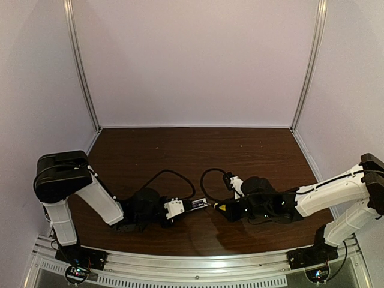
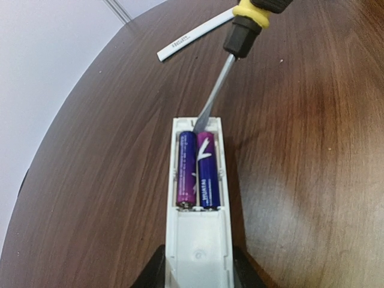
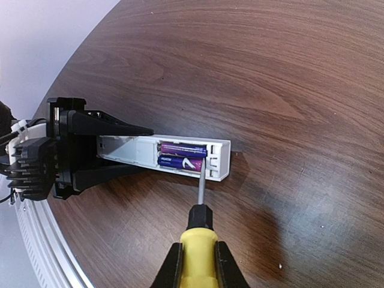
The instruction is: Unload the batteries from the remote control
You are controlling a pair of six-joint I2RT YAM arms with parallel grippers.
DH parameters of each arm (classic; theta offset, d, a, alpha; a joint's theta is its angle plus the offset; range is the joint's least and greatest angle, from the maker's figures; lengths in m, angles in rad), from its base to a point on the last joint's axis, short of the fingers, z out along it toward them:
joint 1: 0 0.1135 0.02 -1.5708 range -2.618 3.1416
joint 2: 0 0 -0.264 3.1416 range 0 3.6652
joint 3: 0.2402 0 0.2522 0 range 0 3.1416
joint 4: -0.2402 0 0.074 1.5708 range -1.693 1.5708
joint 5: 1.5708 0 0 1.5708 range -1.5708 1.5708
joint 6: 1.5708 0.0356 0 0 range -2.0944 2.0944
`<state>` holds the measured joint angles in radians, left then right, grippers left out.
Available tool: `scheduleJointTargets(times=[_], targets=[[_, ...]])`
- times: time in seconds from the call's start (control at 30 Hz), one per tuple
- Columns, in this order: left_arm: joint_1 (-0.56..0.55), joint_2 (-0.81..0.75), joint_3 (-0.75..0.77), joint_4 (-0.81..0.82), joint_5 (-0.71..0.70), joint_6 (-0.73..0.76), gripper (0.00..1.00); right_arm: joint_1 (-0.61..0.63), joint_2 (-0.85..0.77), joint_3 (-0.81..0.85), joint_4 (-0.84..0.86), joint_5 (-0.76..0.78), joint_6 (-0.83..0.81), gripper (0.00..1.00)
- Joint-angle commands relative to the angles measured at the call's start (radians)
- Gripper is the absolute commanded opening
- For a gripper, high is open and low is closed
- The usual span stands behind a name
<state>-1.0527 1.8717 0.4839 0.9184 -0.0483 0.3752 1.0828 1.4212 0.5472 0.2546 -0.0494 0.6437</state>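
Left gripper point(image 3: 141, 150) clamps the remote control point(image 2: 198, 240) across its long sides. The remote sits mid-table, towards the near edge, compartment open and facing up. Right gripper point(image 3: 199, 267) is closed on the yellow handle of the screwdriver point(image 2: 213, 96). Only the left wrist view shows the white cover strip point(image 2: 192, 37), lying well apart on the table point(image 2: 300, 150). Both wrist views show the two batteries point(image 2: 196, 171) seated side by side, with the blade tip at their far end. Whether the tip is under a battery cannot be told. The handle is cut off in both wrist views. From the top view the batteries are too small to make out.
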Motion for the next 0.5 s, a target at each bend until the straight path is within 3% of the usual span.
scheduleJointTargets(times=[0.0, 0.47], targets=[[-0.003, -0.025, 0.018, 0.109, 0.022, -0.005, 0.00, 0.035, 0.006, 0.018, 0.140, -0.232, 0.006, 0.00], [-0.003, -0.011, 0.026, 0.105, 0.003, -0.001, 0.00, 0.035, -0.009, 0.019, 0.138, -0.245, 0.016, 0.00]])
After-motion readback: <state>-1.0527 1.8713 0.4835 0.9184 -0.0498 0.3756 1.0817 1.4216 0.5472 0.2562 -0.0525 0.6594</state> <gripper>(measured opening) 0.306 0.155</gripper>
